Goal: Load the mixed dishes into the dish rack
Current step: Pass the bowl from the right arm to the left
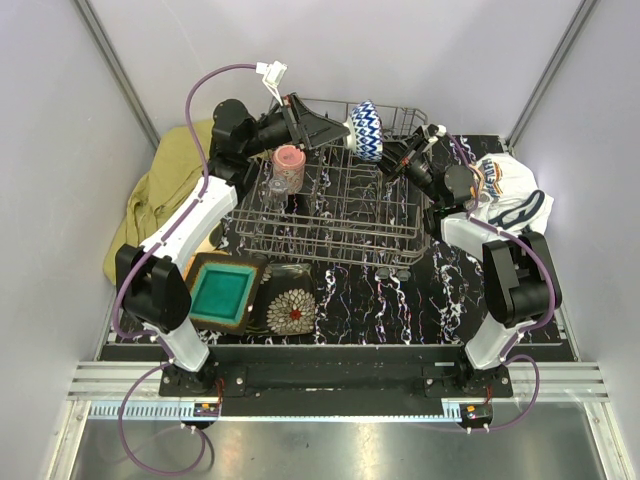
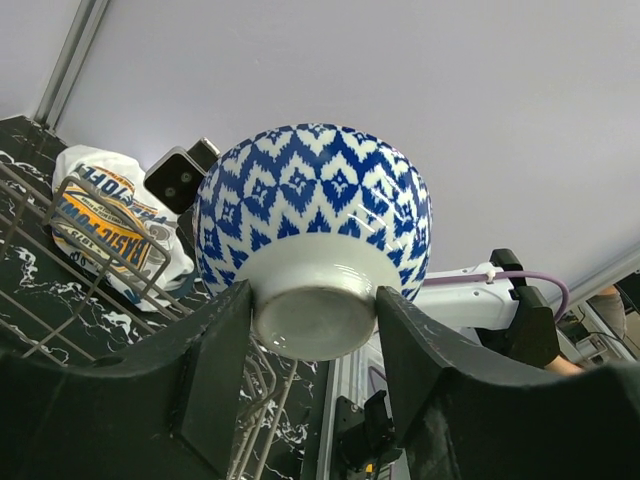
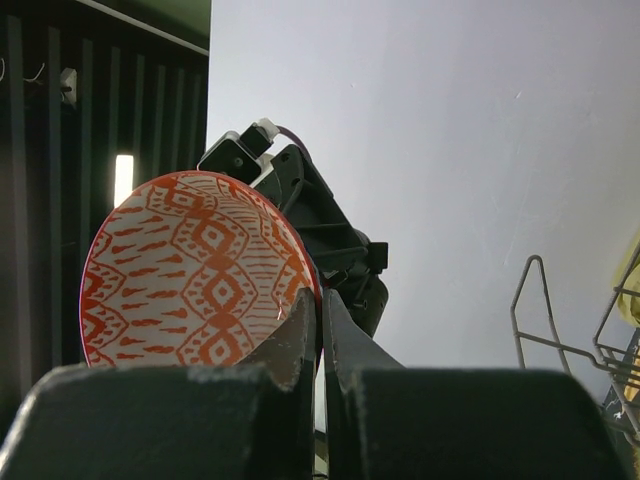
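A bowl [image 1: 367, 130], blue-and-white zigzag outside and orange-patterned inside with a red rim, is held on its side above the far edge of the grey wire dish rack [image 1: 330, 245]. My left gripper [image 1: 348, 128] is partly open around the bowl's white foot, seen in the left wrist view [image 2: 315, 320] below the blue pattern [image 2: 310, 200]. My right gripper [image 1: 392, 158] pinches the bowl's rim; in the right wrist view its jaws [image 3: 321, 310] close on the red edge beside the orange inside [image 3: 190, 270]. A pink cup [image 1: 289, 165] stands in the rack.
A teal square plate [image 1: 220, 290] and a dark floral plate [image 1: 290, 310] lie on the table in front of the rack. An olive-yellow cloth [image 1: 165, 195] lies at the left, a white printed cloth [image 1: 510, 195] at the right. Rack wires [image 2: 60, 260] run under the bowl.
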`<state>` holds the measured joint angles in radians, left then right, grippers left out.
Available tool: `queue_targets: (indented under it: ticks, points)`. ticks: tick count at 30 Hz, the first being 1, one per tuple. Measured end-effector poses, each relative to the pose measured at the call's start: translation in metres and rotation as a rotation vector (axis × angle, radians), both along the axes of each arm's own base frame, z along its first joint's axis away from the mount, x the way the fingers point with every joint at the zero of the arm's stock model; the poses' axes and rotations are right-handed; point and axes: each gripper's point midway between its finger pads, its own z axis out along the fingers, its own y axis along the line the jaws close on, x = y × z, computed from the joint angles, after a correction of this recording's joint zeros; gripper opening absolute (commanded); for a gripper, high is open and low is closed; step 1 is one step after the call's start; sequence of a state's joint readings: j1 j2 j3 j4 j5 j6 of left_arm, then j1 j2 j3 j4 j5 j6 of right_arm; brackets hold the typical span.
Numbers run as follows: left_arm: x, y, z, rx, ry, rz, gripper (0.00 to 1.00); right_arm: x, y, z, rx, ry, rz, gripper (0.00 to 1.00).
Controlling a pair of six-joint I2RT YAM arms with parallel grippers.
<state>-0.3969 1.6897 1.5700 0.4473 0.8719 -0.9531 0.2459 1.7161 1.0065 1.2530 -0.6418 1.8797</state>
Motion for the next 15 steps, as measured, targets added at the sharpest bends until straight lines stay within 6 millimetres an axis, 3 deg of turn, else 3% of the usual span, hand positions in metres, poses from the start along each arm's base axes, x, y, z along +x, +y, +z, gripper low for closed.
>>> queue_targets:
  ticks: [6,15]
  points:
    - [-0.0036,-0.0012,-0.0008,0.004,0.004,-0.019,0.63,-0.001,-0.0003,0.0021,0.005,-0.008,0.001,0.0]
    - [-0.0056,-0.0017,-0.0013,0.006,0.004,-0.029,0.59,-0.002,-0.0006,0.0035,0.007,-0.016,0.001,0.0]
